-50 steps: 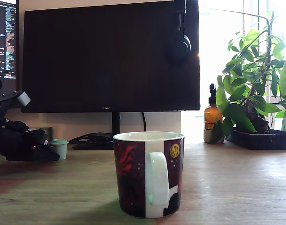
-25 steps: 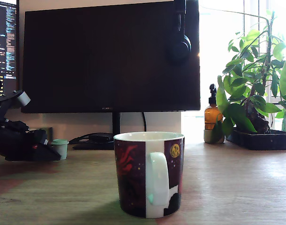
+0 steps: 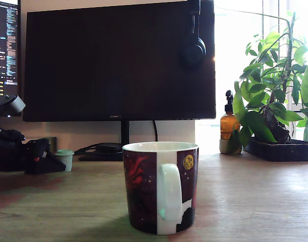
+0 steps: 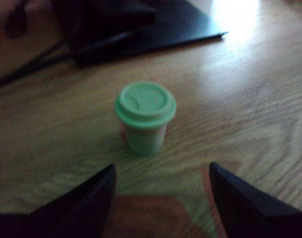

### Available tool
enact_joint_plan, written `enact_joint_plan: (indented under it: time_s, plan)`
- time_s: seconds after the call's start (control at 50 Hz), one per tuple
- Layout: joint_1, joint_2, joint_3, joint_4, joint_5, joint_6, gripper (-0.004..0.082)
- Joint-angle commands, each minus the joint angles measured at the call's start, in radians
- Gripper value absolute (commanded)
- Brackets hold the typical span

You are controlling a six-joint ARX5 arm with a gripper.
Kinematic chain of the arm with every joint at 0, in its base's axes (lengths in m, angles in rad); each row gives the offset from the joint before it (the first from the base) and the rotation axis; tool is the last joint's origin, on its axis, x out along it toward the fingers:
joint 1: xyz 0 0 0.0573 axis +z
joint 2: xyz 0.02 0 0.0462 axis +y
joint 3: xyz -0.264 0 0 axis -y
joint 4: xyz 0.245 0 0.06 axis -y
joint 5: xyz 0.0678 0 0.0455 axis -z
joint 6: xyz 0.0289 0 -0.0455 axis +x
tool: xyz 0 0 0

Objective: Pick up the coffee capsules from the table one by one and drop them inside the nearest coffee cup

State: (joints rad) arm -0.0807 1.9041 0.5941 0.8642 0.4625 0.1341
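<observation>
At the exterior view's left, the gripper (image 3: 52,162) sits low over the table (image 3: 255,201), its jaws spread wide and holding nothing. The little green capsule (image 3: 64,159) stands upright just ahead of it, untouched. The coffee cup (image 3: 160,187) stands well apart, toward the right.

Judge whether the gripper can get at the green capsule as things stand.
Probably yes: the gripper is open, the coffee capsule stands upright on the table ahead of its fingers, with nothing between.
</observation>
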Motion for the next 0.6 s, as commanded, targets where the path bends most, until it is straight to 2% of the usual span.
enact_joint_plan:
  time_s: [0.0,0.42,0.58]
  plan:
    - [-0.002,-0.015,-0.014,0.023,0.000,-0.004,0.0556]
    - [-0.027,-0.011,-0.007,0.077,-0.052,-0.004,0.0557]
    - [-0.027,0.002,0.014,0.076,-0.053,-0.006,0.0557]
